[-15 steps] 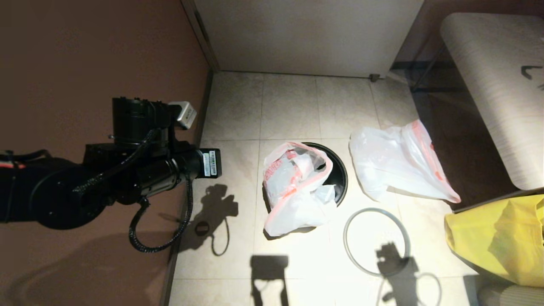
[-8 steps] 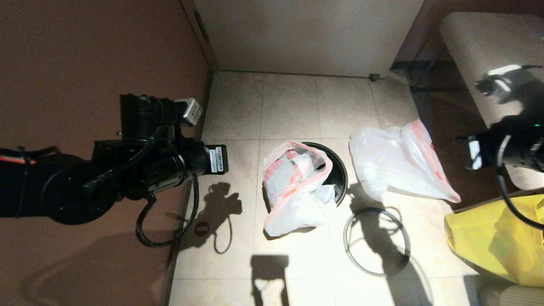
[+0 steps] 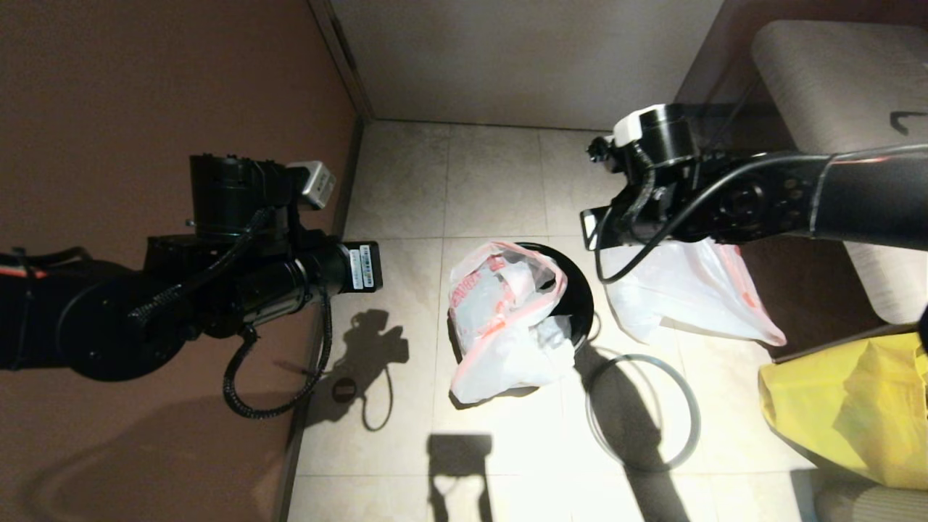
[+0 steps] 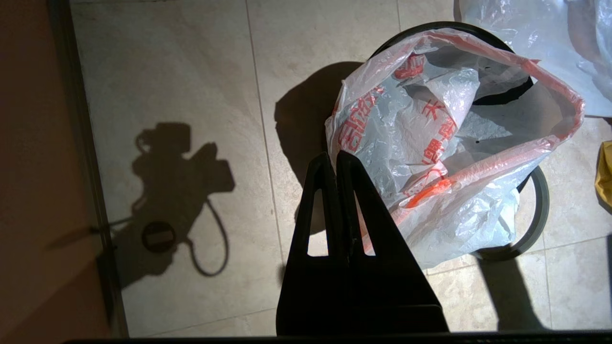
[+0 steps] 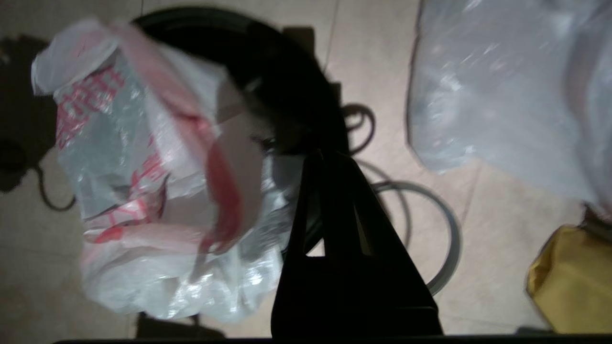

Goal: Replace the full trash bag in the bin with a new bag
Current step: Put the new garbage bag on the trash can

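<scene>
The full trash bag (image 3: 507, 319) (image 4: 444, 143) (image 5: 143, 191) sits lumpy in the black bin (image 3: 576, 290) (image 4: 411, 34) (image 5: 287, 86) and slumps over its near side. On the floor right of the bin lies the new bag (image 3: 689, 290) (image 5: 502, 95), flat. The grey hoop (image 3: 641, 413) (image 4: 542, 210) (image 5: 449, 248) rests on the tiles in front of it, off the bin. My left gripper (image 4: 333, 157) hangs shut and empty just left of the full bag. Above the bin's right edge my right gripper (image 5: 325, 155) is shut and empty; the right arm (image 3: 725, 196) reaches over the new bag.
A brown wall (image 3: 145, 109) runs close along the left arm. A big yellow bag (image 3: 855, 406) (image 5: 564, 282) lies at the front right, below a pale bench (image 3: 834, 145). A small round floor drain (image 3: 344, 389) sits left of the bin.
The right arm has swung in from the far right and now hangs over the new bag and the bin's right side. Its shadow crosses the hoop. The left arm has barely shifted.
</scene>
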### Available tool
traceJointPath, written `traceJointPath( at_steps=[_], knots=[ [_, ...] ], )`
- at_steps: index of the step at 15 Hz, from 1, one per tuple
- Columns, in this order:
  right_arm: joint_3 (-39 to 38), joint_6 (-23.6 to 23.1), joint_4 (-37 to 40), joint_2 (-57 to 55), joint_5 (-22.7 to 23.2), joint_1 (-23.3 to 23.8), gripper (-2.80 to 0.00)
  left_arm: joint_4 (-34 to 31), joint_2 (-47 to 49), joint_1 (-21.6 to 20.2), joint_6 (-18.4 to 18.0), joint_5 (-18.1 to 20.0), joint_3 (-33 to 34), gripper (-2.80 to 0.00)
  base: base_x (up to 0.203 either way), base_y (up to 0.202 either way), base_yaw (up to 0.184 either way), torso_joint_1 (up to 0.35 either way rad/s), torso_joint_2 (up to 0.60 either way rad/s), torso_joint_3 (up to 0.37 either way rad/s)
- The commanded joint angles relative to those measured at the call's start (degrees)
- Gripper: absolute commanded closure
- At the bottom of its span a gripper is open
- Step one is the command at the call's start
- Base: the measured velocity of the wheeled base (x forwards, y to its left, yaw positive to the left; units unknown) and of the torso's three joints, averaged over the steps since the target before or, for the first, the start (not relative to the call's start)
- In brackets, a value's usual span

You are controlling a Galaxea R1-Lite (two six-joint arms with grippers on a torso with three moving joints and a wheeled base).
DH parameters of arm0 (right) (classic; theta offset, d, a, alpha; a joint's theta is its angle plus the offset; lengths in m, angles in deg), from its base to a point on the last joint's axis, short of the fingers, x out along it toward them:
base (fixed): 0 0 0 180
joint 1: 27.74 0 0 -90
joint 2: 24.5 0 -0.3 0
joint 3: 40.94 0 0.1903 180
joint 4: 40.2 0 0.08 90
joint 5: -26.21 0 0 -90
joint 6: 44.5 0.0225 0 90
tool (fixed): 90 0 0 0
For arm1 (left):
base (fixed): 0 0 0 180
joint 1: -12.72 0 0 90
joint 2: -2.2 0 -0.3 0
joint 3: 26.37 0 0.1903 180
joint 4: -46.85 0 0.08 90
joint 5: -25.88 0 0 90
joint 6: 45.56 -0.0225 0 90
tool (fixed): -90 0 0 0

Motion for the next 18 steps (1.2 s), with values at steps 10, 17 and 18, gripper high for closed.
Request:
traceJointPath(
  at_steps=[10,17,18],
  knots=[
    [2.4,5.5,-5.3,-10.5,-4.8,-5.7,-2.80,0.2,0.1,-0.3,-0.2,-0.4,0.2,0.00,0.000,0.000,0.000,0.000,0.00,0.000],
    [-6.2,6.5,-5.1,-8.1,-6.5,-5.6,-2.80,0.1,-1.4,-0.3,-0.2,-0.5,0.1,0.00,0.000,0.000,0.000,0.000,0.00,0.000],
    [-5.1,6.5,-5.3,-9.3,-6.4,-5.6,-2.80,0.2,-1.3,-0.4,-0.2,-0.5,0.0,0.00,0.000,0.000,0.000,0.000,0.00,0.000]
  ],
)
